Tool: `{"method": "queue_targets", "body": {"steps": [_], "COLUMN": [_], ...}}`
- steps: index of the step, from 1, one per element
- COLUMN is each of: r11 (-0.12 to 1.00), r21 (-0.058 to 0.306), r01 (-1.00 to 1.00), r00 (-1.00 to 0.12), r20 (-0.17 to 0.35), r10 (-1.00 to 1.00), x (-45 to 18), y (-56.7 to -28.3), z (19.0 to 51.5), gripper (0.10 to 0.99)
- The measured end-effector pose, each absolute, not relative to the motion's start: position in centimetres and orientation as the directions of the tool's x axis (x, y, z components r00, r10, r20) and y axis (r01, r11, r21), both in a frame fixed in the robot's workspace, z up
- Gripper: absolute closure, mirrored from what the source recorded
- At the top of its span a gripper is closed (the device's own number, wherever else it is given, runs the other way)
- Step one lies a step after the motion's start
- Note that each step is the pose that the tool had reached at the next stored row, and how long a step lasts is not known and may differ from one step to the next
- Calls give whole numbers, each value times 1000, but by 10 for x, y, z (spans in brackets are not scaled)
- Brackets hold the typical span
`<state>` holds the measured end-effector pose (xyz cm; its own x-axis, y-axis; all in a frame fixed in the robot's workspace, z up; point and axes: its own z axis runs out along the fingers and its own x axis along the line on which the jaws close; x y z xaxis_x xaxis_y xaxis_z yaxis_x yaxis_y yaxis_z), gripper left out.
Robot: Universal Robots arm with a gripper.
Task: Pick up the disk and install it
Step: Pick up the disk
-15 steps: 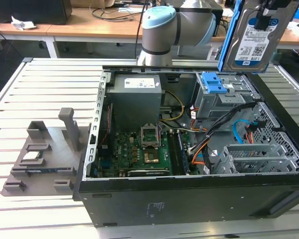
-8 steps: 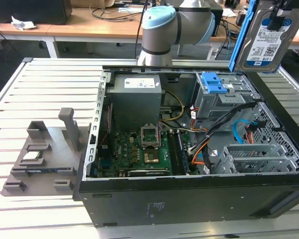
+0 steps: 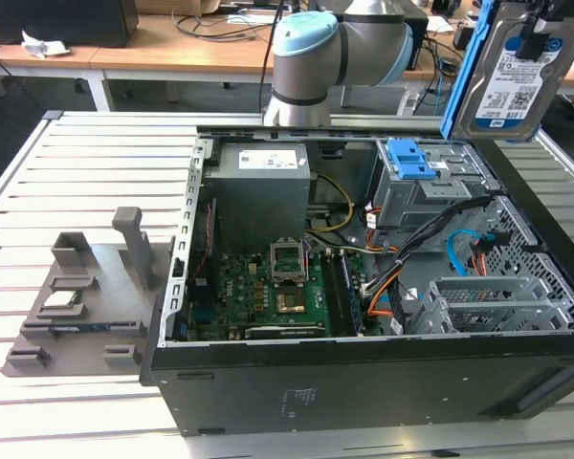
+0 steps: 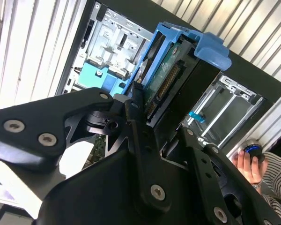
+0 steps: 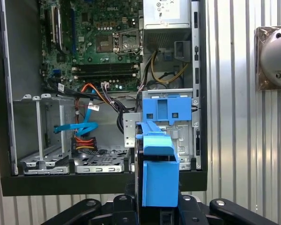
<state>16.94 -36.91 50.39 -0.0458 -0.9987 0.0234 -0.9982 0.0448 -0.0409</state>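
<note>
The disk (image 3: 512,81), silver with a white-and-blue label and blue rails, hangs upright in the air above the back right corner of the open computer case (image 3: 364,392) in the exterior view. My gripper (image 3: 540,24) is shut on its upper part. In the second wrist view the black fingers (image 4: 136,101) clamp the disk (image 4: 171,70) from both sides, connector edge showing. In the first wrist view the disk (image 5: 160,180) appears edge-on, over the case wall beside the drive bay with the blue latch (image 5: 161,108).
Inside the case lie the motherboard (image 3: 268,287), the grey power supply (image 3: 263,182), cables and a metal drive cage (image 3: 488,296). The arm's base (image 3: 311,57) stands behind the case. A grey fixture (image 3: 86,296) sits on the slatted table at the exterior view's left. A person's hand (image 4: 248,164) rests nearby.
</note>
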Motion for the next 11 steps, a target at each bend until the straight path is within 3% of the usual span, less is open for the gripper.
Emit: {"method": "queue_targets", "body": {"steps": [11], "r11": [45], "r21": [-41], "r01": [-998], "r00": [-46], "r20": [24], "r10": [-999], "x": [169], "y": [-405], "z": [504], "gripper": [729]}}
